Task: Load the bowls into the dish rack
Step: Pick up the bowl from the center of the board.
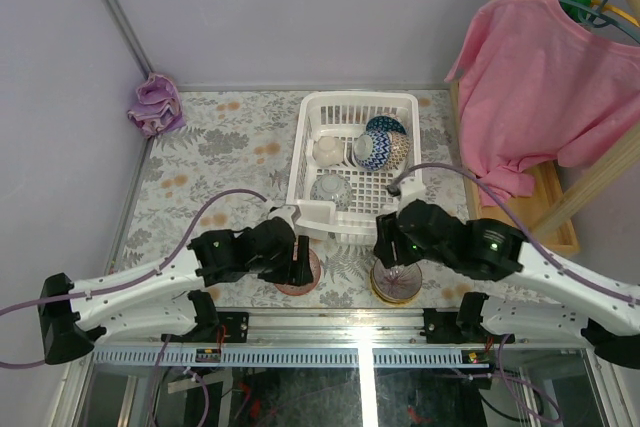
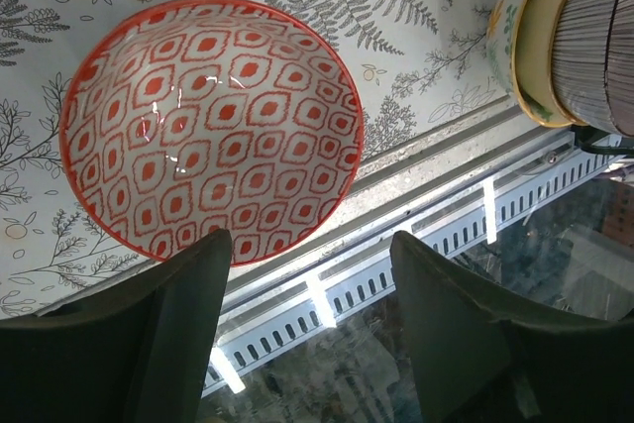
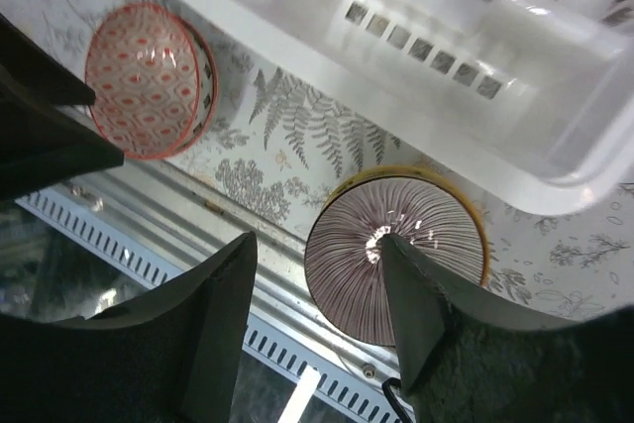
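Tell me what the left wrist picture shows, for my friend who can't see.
A round red-and-white patterned ceramic bowl sits upright on a fern-printed tablecloth. The left gripper frames the bottom with its two dark fingers apart, and a yellow-rimmed bowl with a striped bowl inside peeks in top right.

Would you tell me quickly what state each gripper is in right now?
Left gripper: open, holding nothing, over the red bowl.
Right gripper: open, holding nothing, over the striped bowl.
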`<act>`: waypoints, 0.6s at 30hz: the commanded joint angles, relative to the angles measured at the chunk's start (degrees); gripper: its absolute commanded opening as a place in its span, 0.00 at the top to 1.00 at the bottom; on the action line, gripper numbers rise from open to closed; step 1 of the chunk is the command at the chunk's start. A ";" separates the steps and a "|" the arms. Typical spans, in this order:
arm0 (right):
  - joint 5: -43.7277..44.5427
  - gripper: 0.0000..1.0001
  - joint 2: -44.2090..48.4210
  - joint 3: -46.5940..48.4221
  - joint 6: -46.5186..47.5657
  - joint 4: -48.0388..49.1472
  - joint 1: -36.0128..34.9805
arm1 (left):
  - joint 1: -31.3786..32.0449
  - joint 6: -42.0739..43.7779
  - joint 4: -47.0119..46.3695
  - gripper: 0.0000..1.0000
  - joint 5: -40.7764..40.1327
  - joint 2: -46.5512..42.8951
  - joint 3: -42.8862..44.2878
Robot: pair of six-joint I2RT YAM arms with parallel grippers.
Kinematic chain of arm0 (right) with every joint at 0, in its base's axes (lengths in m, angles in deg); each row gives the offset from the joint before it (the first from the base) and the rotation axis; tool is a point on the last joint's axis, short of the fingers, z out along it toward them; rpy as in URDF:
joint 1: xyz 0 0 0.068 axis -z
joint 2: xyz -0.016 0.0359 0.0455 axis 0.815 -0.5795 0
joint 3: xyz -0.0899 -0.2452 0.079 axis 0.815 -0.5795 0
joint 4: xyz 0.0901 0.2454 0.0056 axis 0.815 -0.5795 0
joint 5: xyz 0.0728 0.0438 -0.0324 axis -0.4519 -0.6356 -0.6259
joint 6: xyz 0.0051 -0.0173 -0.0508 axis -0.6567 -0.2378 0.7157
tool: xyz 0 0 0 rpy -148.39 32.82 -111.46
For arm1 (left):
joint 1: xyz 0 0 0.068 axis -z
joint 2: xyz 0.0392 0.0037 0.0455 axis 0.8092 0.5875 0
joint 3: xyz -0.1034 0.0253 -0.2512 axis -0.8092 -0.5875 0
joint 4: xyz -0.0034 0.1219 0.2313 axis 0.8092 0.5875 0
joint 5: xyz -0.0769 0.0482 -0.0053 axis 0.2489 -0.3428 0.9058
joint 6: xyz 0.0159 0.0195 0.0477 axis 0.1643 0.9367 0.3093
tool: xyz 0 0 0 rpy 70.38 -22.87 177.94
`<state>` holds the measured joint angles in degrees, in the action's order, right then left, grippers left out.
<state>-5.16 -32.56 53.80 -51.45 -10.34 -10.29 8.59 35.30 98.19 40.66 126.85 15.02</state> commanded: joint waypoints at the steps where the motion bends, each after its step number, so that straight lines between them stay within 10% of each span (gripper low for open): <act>1: -11.94 0.42 -7.72 -0.83 3.24 3.47 -0.34 | 0.67 -2.56 -3.96 0.35 -3.11 -1.55 -0.55; 18: -12.25 0.53 -15.66 -11.37 -0.85 8.28 -5.27 | 0.66 -3.25 -4.59 0.36 -4.59 -4.51 -1.85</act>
<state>-16.63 -46.57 43.81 -51.78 -4.59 -14.97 8.96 32.79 96.59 37.88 122.55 13.97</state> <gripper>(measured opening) 0.478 0.647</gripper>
